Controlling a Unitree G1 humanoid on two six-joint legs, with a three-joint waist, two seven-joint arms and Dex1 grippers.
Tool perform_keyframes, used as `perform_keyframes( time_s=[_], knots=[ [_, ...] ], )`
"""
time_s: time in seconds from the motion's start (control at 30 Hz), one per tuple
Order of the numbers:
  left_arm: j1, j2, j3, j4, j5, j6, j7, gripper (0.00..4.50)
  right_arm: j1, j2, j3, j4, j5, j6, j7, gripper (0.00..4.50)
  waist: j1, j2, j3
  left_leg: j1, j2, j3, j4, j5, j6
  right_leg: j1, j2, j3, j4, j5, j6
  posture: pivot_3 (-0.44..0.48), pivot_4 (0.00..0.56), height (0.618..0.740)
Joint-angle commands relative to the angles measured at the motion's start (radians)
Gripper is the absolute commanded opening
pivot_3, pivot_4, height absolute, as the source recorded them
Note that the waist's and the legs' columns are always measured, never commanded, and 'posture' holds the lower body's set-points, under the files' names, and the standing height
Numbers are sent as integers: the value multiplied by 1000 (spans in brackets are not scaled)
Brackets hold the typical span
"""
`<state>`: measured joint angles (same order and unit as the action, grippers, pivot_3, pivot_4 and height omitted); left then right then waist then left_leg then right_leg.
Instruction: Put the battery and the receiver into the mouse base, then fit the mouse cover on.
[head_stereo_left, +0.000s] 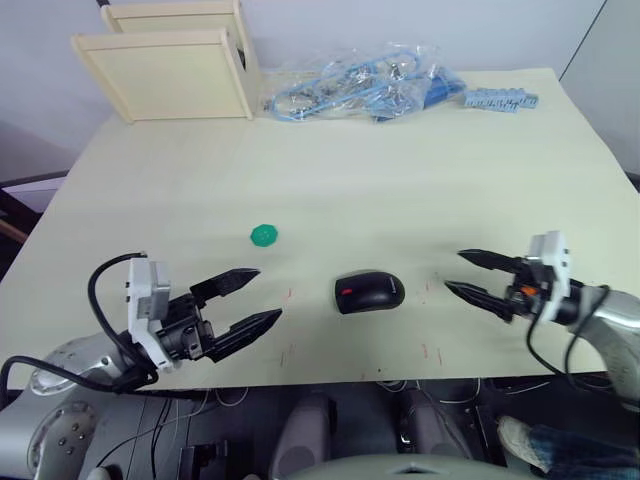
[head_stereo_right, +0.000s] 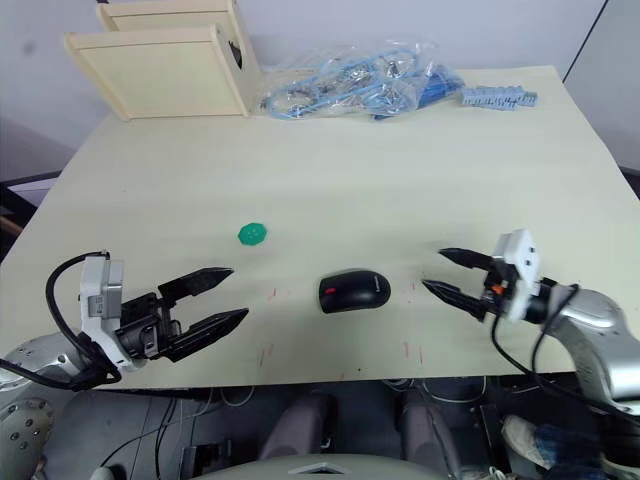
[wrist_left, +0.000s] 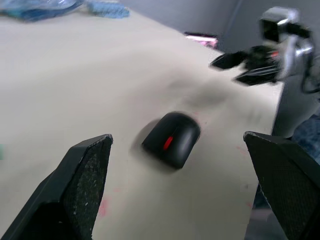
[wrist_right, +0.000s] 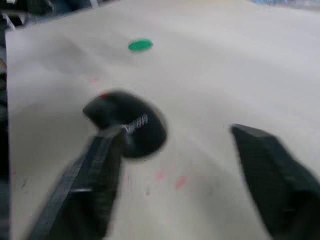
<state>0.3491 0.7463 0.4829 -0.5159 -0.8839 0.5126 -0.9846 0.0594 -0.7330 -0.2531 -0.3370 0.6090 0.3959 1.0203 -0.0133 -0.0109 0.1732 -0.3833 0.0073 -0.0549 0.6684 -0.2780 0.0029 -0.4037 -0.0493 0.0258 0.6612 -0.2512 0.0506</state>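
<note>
The mouse (head_stereo_left: 369, 292) sits assembled near the table's (head_stereo_left: 400, 180) front edge, cover (head_stereo_left: 378, 286) on, hiding whatever lies inside; only the red wheel shows. The left gripper (head_stereo_left: 250, 303) and right gripper (head_stereo_left: 462, 274) flank it, jaws open and empty, bare tabletop between. A green disc (head_stereo_left: 264, 235) lies beyond, clutter along the far edge.

Glossy black mouse cover (head_stereo_left: 369, 291) with red wheel, green disc (head_stereo_left: 264, 235), cream table (head_stereo_left: 350, 170), blue cables (head_stereo_left: 350, 85)
</note>
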Motion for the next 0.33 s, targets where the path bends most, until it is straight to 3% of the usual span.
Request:
perform_keyframes(
  time_s=[0.03,0.33],
  knots=[
    [25,12,49,7,18,-25,-27,4500,60,-40,-91,-49,49,6,38,4341,0,-1,0,0,0,2,0,0,0,0,0,0,0,0,0,0,150,740],
    [87,2,40,15,121,-41,-2,4500,175,-65,-192,-11,29,-35,73,4341,-1,-1,0,1,1,5,0,0,0,0,0,1,0,0,0,0,150,740]
  ],
)
